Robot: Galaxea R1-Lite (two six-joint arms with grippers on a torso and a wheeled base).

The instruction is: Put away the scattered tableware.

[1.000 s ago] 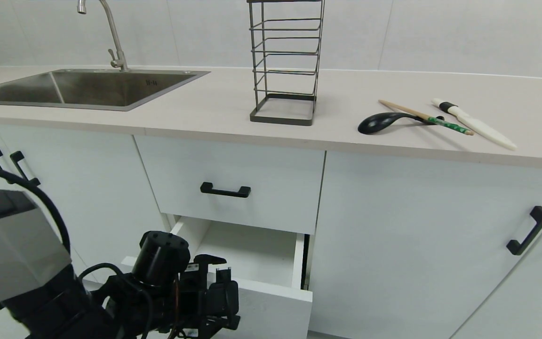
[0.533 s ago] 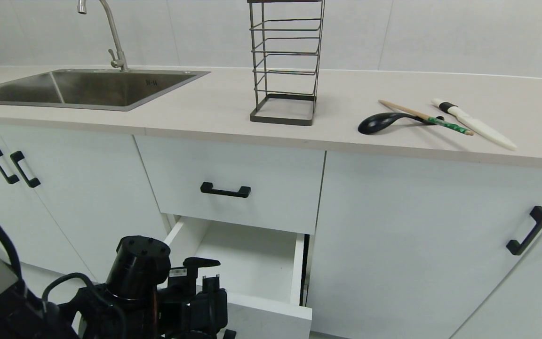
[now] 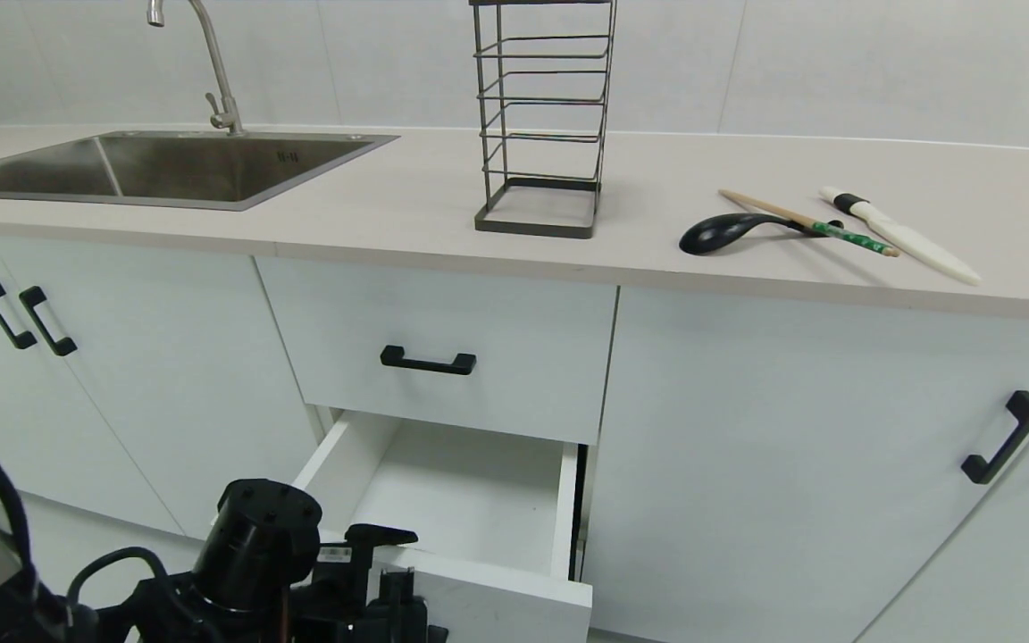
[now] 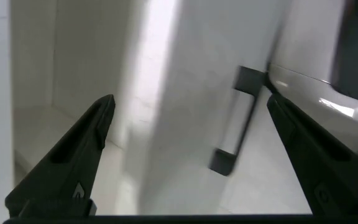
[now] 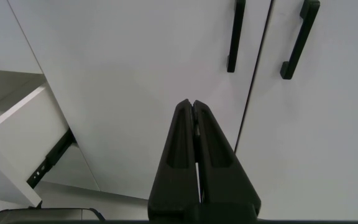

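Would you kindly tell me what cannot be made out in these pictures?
Open drawer: head view, its near floor hidden by its own front panel.
Left gripper: head view, jaws partly cut off by the bottom edge.
Dark handle: left wrist view, blurred.
Black spoon: head view, handle partly under the chopsticks.

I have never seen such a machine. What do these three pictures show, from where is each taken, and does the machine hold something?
This is a robot with two arms. The large picture comes from a camera on its head. It shows a beige countertop with a steel sink, a dark wire rack, a black spoon, wooden chopsticks with green ends and a white knife-like tool with a black band. A white drawer stands open. The other pictures come from cameras on the wrists. The left jaws stand wide apart before a black handle; the right jaws are shut. Nothing is held.
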